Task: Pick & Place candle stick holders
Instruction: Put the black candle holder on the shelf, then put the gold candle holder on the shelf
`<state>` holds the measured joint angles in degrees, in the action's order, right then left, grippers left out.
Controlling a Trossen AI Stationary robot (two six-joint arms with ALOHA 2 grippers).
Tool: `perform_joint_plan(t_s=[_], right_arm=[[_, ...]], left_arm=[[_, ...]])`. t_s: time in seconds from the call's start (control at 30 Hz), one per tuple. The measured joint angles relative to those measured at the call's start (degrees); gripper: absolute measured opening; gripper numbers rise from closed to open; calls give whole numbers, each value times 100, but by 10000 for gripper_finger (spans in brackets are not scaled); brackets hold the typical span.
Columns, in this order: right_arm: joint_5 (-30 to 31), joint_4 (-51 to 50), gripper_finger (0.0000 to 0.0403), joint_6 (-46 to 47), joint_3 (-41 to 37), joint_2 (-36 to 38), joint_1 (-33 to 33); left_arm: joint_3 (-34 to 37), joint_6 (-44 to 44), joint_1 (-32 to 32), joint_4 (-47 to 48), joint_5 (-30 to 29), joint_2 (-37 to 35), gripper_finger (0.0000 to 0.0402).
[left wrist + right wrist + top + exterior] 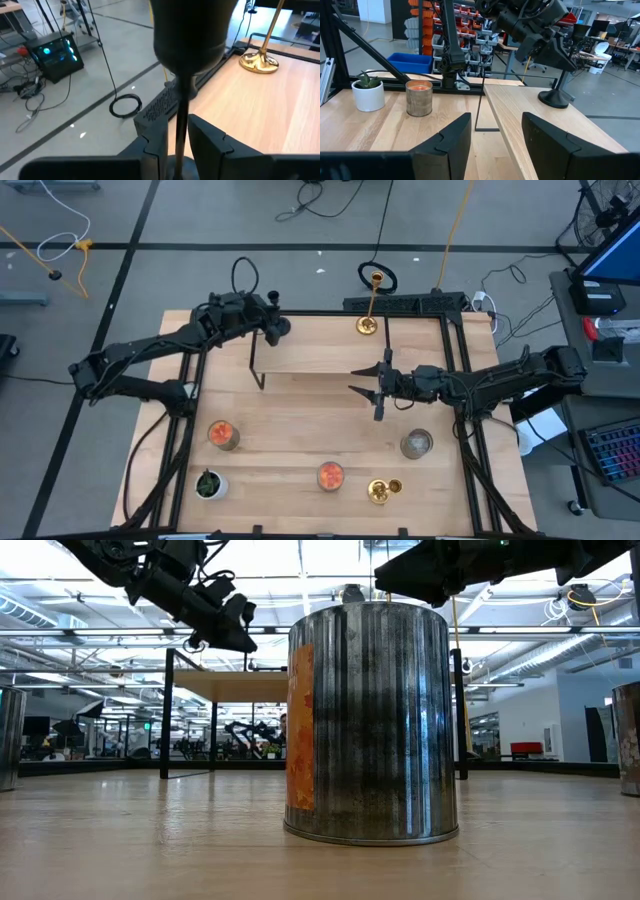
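right pincer [492, 145]: fingers apart, nothing between | black candlestick [556, 89]: upright on raised shelf [530, 112], under left pincer [552, 47]

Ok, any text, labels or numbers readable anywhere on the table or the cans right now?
None readable.
Metal can: its orange label shows edge-on, print too blurred to read.
Gold candlestick, black candlestick and white plant pot: no markings visible.

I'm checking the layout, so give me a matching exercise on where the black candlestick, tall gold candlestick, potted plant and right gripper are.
1 black candlestick; 2 tall gold candlestick; 3 potted plant; 4 right gripper
a table's front left corner; b shelf's back right end; c shelf's left end, at the left gripper; d over the table's middle, jaws open
Pairs: 1c, 2b, 3a, 4d
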<state>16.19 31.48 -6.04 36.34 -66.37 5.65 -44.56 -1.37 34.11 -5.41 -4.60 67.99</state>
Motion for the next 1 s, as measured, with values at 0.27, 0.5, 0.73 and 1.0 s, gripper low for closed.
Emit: perform_joint_plan(t_s=[0.27,0.5,0.73,1.0], right_arm=[[0,77,171,-50,0,2,0],[-2,83,171,183,0,2,0],[-3,83,171,232,0,2,0],[-606,117,171,234,0,2,-44]], left_arm=[[0,-120,-11,138,2,-1,97],[0,-141,-132,153,7,-258,133],[0,-250,-473,401,10,-894,145],[0,-249,-953,918,12,-1675,145]])
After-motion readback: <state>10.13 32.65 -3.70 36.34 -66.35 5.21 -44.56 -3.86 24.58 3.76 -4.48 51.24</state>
